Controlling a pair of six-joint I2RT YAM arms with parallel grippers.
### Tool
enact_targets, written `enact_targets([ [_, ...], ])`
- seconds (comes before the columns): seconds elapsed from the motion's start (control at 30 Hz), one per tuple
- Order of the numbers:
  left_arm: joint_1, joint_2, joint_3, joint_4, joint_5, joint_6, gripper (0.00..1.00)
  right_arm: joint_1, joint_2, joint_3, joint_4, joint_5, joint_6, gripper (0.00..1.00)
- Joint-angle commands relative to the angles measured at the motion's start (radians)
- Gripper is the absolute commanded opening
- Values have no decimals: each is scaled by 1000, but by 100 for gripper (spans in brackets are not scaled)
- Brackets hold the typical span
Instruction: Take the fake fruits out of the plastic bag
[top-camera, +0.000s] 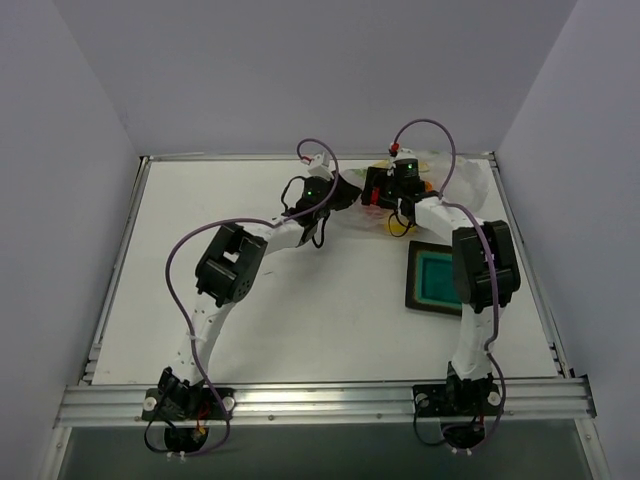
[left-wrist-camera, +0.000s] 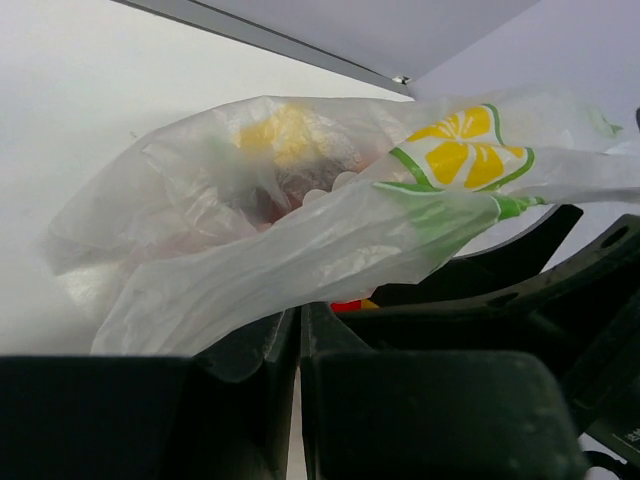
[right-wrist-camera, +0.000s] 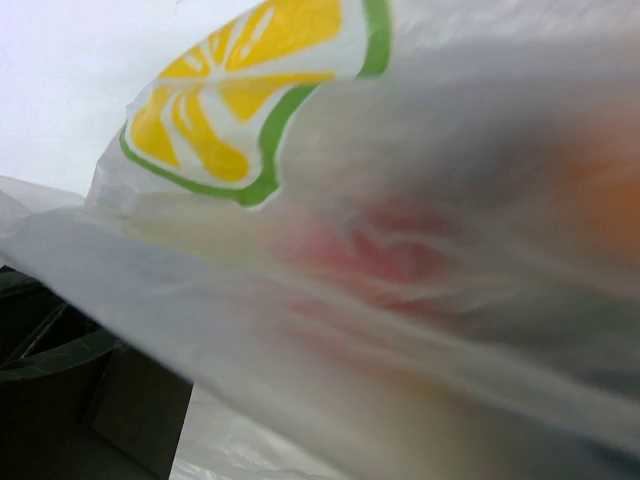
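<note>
The plastic bag (top-camera: 452, 178) lies at the back right of the table, whitish and wrinkled, with a lemon print (left-wrist-camera: 462, 150). Fake fruits show through the film: a yellow one (left-wrist-camera: 285, 132), a red one (right-wrist-camera: 392, 250) and an orange one (right-wrist-camera: 608, 190). My left gripper (top-camera: 350, 190) is at the bag's left end. Its fingers (left-wrist-camera: 297, 316) are pressed together with bag film caught at their tips. My right gripper (top-camera: 386, 192) is right next to it at the bag. In the right wrist view the film covers its fingers.
A dark square tray (top-camera: 437, 280) with a teal inside sits on the table to the right, nearer than the bag and beside my right arm. The table's raised back rail (left-wrist-camera: 300, 52) runs just behind the bag.
</note>
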Motion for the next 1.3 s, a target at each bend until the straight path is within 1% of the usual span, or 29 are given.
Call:
enact_targets([
  [0.0, 10, -82, -5, 76, 31, -16, 3, 20, 22, 63, -24, 107, -6, 85],
  [0.2, 10, -75, -14, 74, 29, -13, 4, 31, 79, 90, -46, 153, -13, 92],
  [0.27, 10, -65, -8, 71, 31, -12, 4, 34, 108, 112, -61, 153, -15, 92],
  [0.33, 12, -59, -9, 77, 28, -10, 4, 39, 116, 120, -64, 153, -16, 89],
  [0.37, 12, -58, -17, 82, 28, -10, 4, 40, 115, 123, -64, 185, -18, 80],
  [0.43, 12, -59, -20, 92, 29, -10, 4, 43, 101, 133, -61, 212, -15, 69],
  [0.47, 14, -61, -25, 95, 31, -10, 4, 45, 93, 138, -60, 222, -15, 56],
  [0.5, 14, -65, -26, 99, 37, -10, 4, 48, 86, 140, -56, 229, -15, 49],
  [0.53, 15, -68, -29, 106, 38, -10, 4, 49, 58, 135, -41, 236, -16, 44],
  [0.57, 15, -70, -34, 108, 40, -10, 3, 51, 43, 129, -30, 243, -18, 41],
  [0.63, 14, -76, -34, 112, 44, -10, 3, 54, -9, 95, 2, 260, -13, 40],
  [0.77, 17, -76, -31, 115, 52, -26, 2, 51, -92, 22, 48, 308, 5, 31],
  [0.9, 21, -62, -19, 112, 49, -33, 3, 48, -164, -41, 95, 286, 46, 31],
  [1.07, 26, -56, -22, 108, 44, -29, 2, 45, -215, -61, 91, 260, 80, 31],
  [1.27, 24, -65, -9, 97, 54, -10, 2, 39, -353, -119, 76, 266, 91, 31],
])
